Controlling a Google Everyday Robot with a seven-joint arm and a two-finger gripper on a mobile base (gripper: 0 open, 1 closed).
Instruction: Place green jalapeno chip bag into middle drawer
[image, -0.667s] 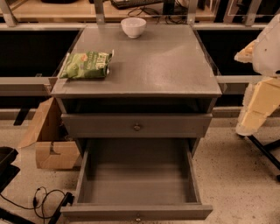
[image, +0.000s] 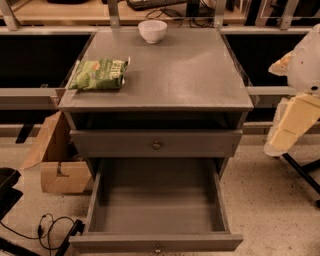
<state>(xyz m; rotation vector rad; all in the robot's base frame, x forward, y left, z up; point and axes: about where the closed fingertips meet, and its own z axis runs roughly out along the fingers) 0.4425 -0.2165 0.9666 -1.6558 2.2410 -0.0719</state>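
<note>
On the cabinet top, left side, lies the green jalapeno chip bag, flat, well apart from the white bowl at the back edge. Middle drawer is pulled fully out w/ nothing inside; the drawer front above it is closed. Gripper hangs at the far right, beside the cabinet (open or closed: can't tell), nowhere near the bag.

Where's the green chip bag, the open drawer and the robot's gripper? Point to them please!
green jalapeno chip bag (image: 98, 75), camera view, middle of its green front.
middle drawer (image: 120, 243), camera view, front panel of the pulled-out drawer.
gripper (image: 291, 127), camera view, cream part right of the cabinet.
</note>
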